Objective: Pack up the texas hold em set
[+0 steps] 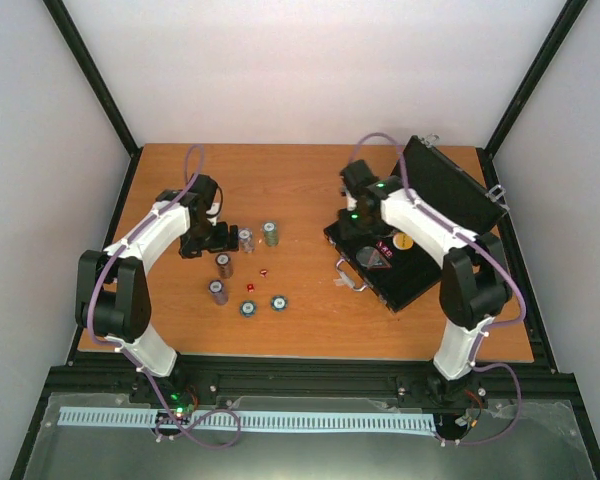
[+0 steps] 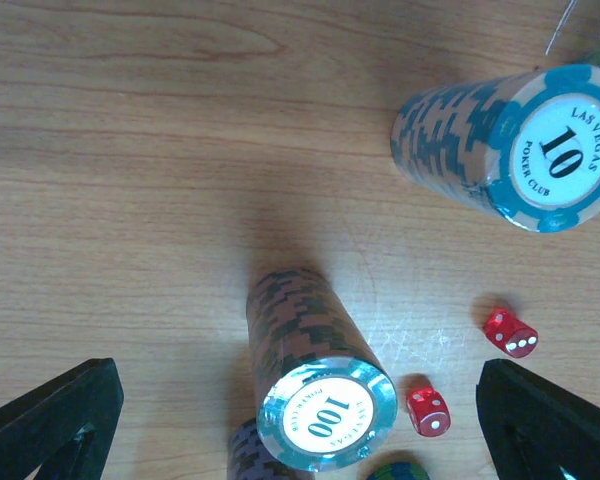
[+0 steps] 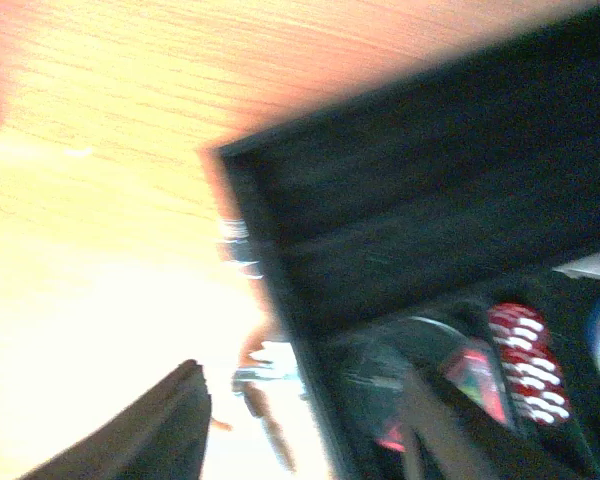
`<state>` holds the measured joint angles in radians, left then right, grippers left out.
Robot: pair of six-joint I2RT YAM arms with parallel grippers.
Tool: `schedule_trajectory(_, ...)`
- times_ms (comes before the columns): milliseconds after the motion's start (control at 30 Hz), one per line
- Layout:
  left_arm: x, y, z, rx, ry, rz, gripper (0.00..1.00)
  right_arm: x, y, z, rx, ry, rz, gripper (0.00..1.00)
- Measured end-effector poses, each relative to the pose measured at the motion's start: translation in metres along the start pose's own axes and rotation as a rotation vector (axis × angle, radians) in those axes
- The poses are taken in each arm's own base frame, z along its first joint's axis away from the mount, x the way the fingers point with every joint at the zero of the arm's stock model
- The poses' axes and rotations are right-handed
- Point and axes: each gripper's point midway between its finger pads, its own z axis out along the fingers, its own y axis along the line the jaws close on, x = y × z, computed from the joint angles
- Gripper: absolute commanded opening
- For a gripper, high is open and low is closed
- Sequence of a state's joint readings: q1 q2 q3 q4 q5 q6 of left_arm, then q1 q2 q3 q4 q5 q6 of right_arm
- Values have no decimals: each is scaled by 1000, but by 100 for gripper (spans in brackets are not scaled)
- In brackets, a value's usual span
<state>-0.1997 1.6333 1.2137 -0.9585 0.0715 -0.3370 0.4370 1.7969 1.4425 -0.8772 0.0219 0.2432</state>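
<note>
Left wrist view: the empty, wide-open left gripper (image 2: 298,385) should be centred over the 100 stack (image 2: 300,330) before closing; the right gripper (image 3: 300,400) is half open and opening.

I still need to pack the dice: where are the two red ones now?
In the top view, the red dice lie on the table left of the open case, among the chip stacks.
</note>
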Motion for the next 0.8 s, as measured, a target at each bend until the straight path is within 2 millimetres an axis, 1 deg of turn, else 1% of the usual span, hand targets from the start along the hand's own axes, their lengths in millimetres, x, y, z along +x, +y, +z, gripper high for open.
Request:
schedule_trajectory(33, -1, 0, -1, 1, -3, 0, 100, -3, 19, -4, -22, -9, -52, 63)
schedule_trajectory(67, -2, -1, -1, 2, -5, 0, 100, -5, 42, -8, -49, -20, -112, 65)
schedule_trajectory(133, -2, -1, -2, 3, -7, 1, 100, -5, 86, -13, -108, -33, -206, 68)
schedule_trajectory(200, -2, -1, -2, 2, -7, 1, 100, 1, 121, -14, -159, -27, -271, 68)
schedule_trajectory(267, -2, -1, -3, 3, -10, 1, 100, 9, 145, -10, -197, -6, -313, 70)
schedule_trajectory(367, -4, -2, -9, 9, -28, 2, 100, 18, 171, 5, -227, 34, -362, 73)
schedule_trajectory(533, -5, -2, -21, 16, -60, 4, 100, 36, 206, 36, -247, 106, -463, 76)
schedule_trajectory(633, -5, -2, -26, 18, -76, 5, 100, 47, 223, 47, -263, 135, -511, 76)
schedule_trajectory(800, -6, -3, -31, 23, -91, 6, 100, 54, 245, 59, -284, 155, -569, 75)
